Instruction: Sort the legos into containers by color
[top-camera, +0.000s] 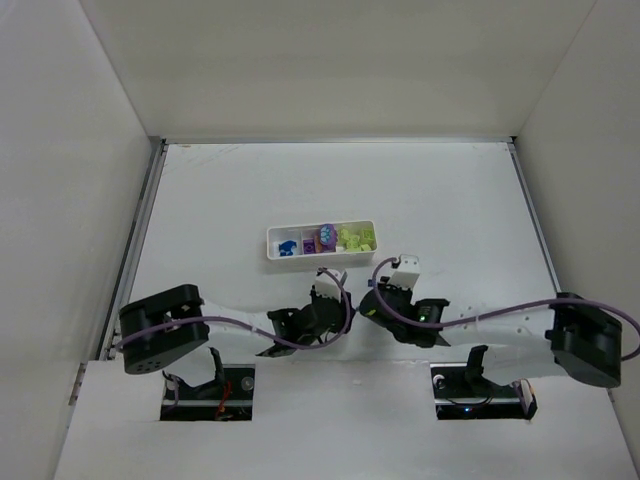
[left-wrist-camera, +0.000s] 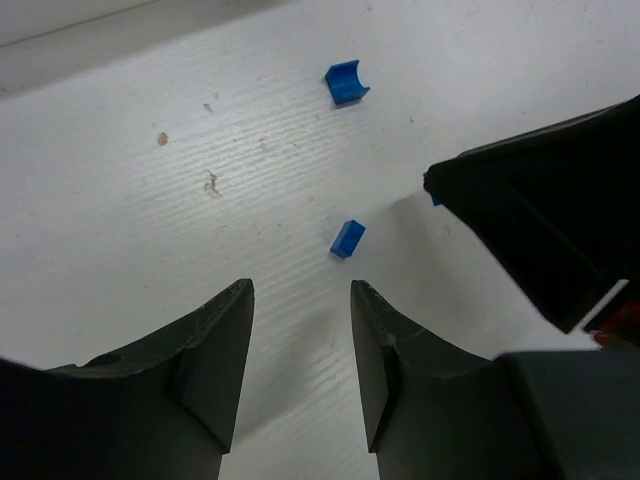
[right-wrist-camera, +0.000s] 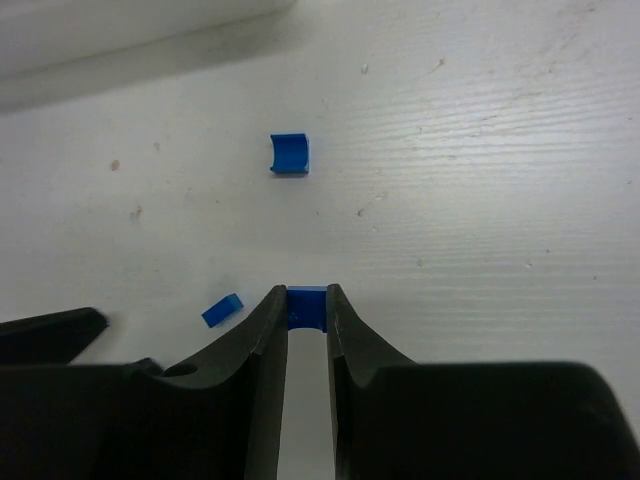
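— How's the light?
— Bright and even from overhead. In my top view the white table (top-camera: 450, 200) is nearly washed out.
— Wrist cameras?
— Sharp on the table's grain. There's a soft shadow by the left gripper (left-wrist-camera: 300, 290), which is almost featureless black.
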